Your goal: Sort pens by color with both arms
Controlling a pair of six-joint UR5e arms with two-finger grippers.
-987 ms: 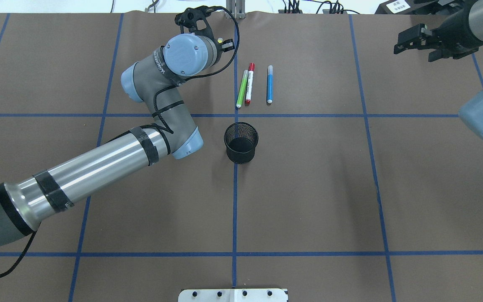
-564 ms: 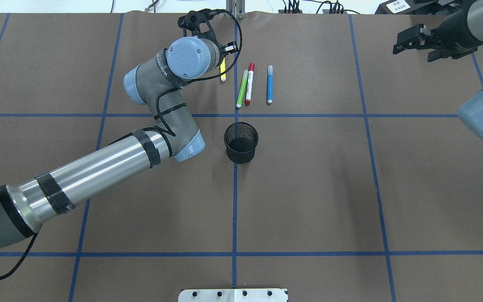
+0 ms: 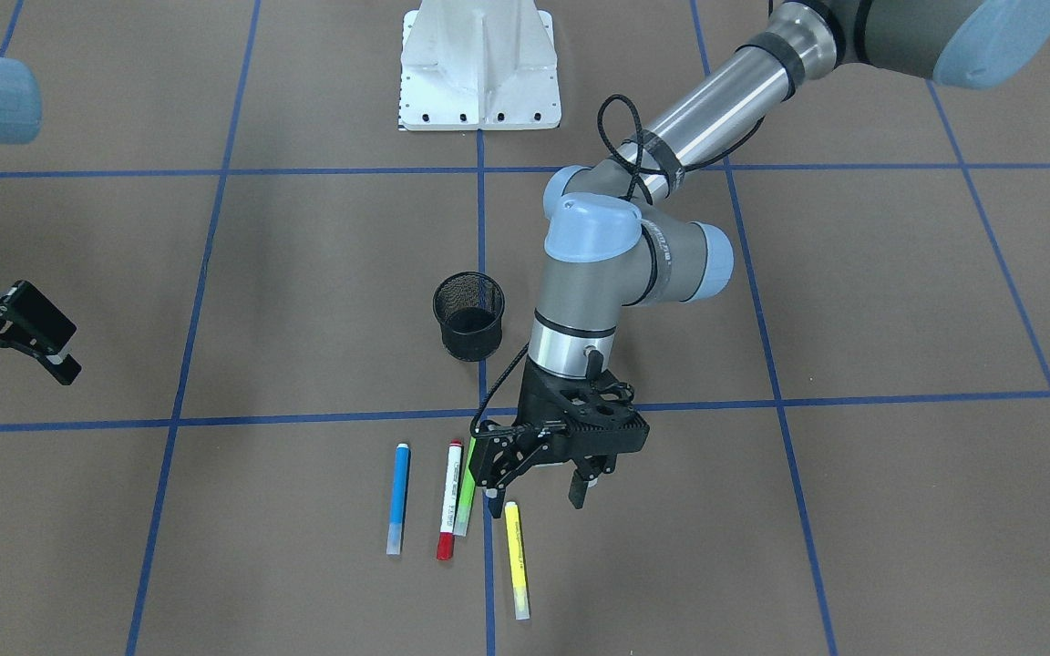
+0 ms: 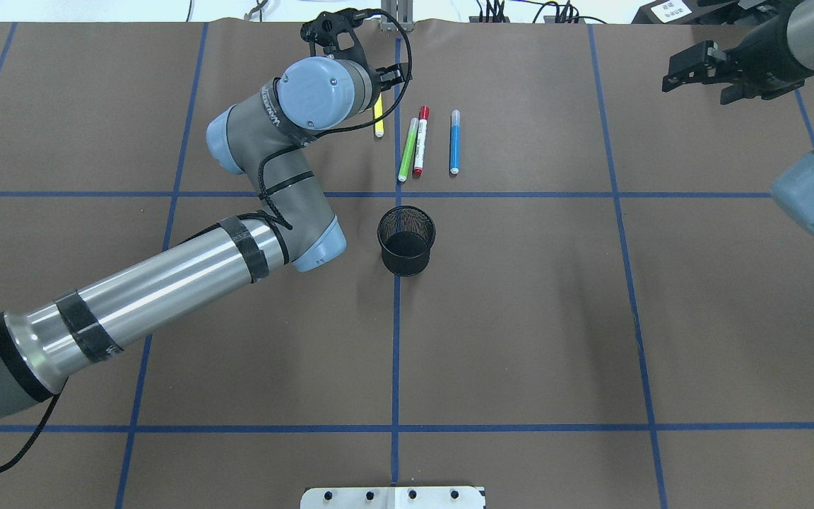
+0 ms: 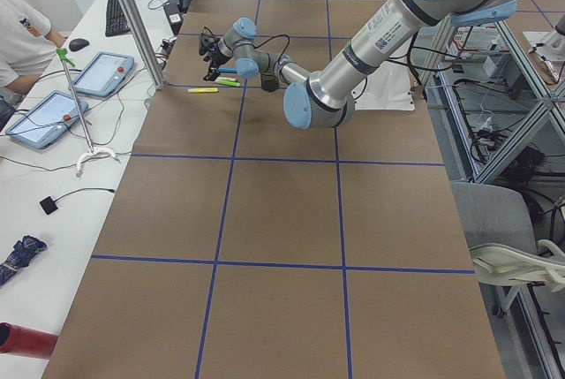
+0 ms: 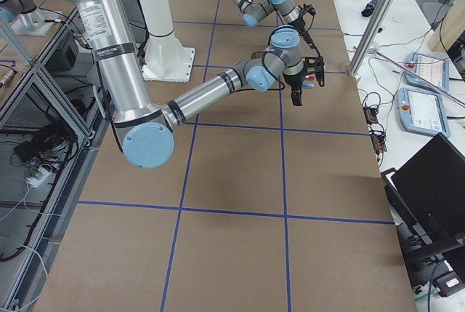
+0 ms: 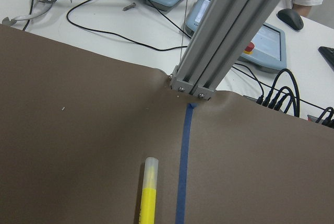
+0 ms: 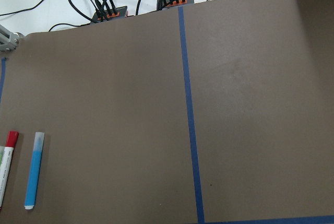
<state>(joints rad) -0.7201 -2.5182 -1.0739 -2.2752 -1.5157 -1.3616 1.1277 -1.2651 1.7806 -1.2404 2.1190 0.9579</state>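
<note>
Four pens lie side by side on the brown table at the far middle. The yellow pen (image 4: pixel 378 119) (image 3: pixel 516 560) (image 7: pixel 147 192) is leftmost in the overhead view. Then come the light green pen (image 4: pixel 407 150) (image 3: pixel 466 499), the white pen with red ends (image 4: pixel 420 141) (image 3: pixel 449 501) and the blue pen (image 4: pixel 455 141) (image 3: pixel 397 499) (image 8: pixel 34 177). My left gripper (image 3: pixel 534 490) is open and empty, well above the table near the yellow pen's near end. My right gripper (image 4: pixel 695 81) (image 3: pixel 22 364) is open and empty, far off at the table's right side.
A black mesh cup (image 4: pixel 407 240) (image 3: pixel 468 316) stands upright just on the robot's side of the pens, next to my left arm's elbow. The white pedestal base (image 3: pixel 479 64) is at the robot's edge. An aluminium post (image 7: pixel 219 31) stands at the far table edge.
The yellow pen, hidden under my left wrist a second ago, now shows lying on the table. My left wrist has shifted slightly. The right arm has hardly moved.
</note>
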